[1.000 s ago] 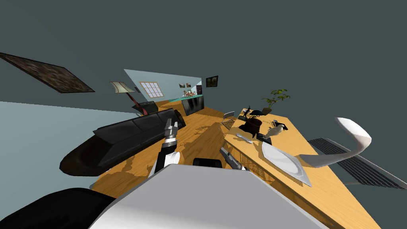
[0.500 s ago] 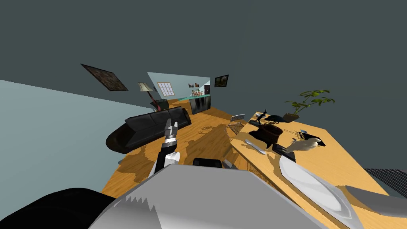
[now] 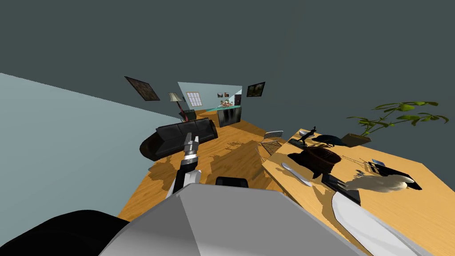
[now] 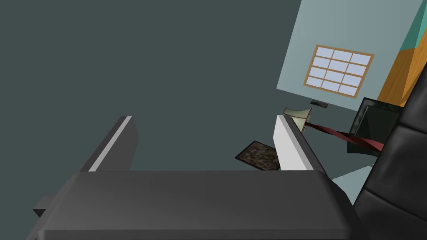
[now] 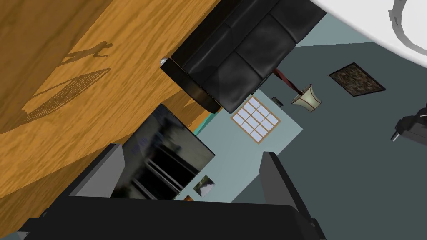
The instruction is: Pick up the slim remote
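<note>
Remote [image 3: 297, 174], slim and grey, lies on table [image 3: 400, 209] beside dark pot [image 3: 321, 158], near white plate [image 3: 369, 226]; left gripper [image 3: 192, 143] and right gripper [image 5: 192, 156] both gape empty.

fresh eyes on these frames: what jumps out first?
The wooden table on the right, crowded with a dark bowl, a leafy plant and, near its edge, a slim light grey object that is likely the remote. Further left stands a black sofa, with the left gripper hovering open in front of it.
</note>
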`<state>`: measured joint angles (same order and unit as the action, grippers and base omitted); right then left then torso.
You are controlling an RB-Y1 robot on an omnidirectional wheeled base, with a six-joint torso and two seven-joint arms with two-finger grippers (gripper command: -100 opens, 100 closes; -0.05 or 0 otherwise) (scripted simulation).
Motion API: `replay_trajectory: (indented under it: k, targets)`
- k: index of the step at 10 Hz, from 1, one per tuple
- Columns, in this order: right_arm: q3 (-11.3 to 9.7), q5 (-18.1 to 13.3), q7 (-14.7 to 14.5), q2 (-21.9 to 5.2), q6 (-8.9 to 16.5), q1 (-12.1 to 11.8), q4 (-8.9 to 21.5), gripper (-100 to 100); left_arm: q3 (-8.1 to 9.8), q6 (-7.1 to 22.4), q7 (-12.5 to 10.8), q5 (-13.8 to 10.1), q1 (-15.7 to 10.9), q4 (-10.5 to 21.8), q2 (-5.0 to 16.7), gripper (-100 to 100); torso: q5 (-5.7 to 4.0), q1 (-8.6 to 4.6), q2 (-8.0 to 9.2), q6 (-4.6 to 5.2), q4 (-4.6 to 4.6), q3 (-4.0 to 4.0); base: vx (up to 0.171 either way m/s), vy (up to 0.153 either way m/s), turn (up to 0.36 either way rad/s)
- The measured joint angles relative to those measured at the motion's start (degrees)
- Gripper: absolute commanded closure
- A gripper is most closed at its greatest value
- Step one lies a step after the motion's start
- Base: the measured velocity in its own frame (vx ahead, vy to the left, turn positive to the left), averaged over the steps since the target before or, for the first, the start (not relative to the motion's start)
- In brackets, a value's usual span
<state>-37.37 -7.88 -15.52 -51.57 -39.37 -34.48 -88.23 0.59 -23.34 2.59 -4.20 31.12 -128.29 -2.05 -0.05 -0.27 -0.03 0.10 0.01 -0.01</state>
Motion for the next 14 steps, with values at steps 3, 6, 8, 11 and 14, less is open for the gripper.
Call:
replay_trajectory:
  k: [3, 6, 8, 11, 14]
  targets:
    - [-3.24, -0.76, 0.20, -4.10, 3.48, -0.35, 4.24, -100, 0.00, 0.00, 0.00, 0.00, 0.00, 0.00, 0.00, 0, -0.04, -0.16, -0.09, -0.02, -0.01, -0.05, 0.035, -0.060, 0.243]
    - [-4.74, -1.03, 0.24, -6.33, 3.33, -0.40, 9.54, -100, 0.00, 0.00, 0.00, 0.00, 0.00, 0.00, 0.00, 0, 0.00, -0.01, -0.01, 0.00, 0.00, -0.01, 0.019, -0.040, 0.281]
    - [-6.12, -1.27, 0.57, -8.40, 4.36, -0.52, 12.47, -100, 0.01, 0.00, 0.00, 0.00, 0.01, 0.00, 0.00, 0, -0.02, -0.07, -0.03, 0.02, 0.00, -0.02, 0.019, -0.058, 0.229]
    - [-8.87, -1.88, 1.49, -11.18, 6.90, -0.24, 18.82, -100, 0.01, 0.00, 0.00, 0.00, 0.01, 0.00, 0.01, 0, -0.04, -0.17, -0.09, 0.04, -0.02, -0.05, 0.027, -0.084, 0.281]
    - [-11.15, -2.28, 2.77, -13.71, 8.68, 0.49, 24.12, -100, 0.01, 0.00, 0.00, 0.00, 0.00, 0.00, 0.01, 0, -0.02, -0.14, -0.08, -0.03, -0.01, -0.04, 0.012, -0.068, 0.191]
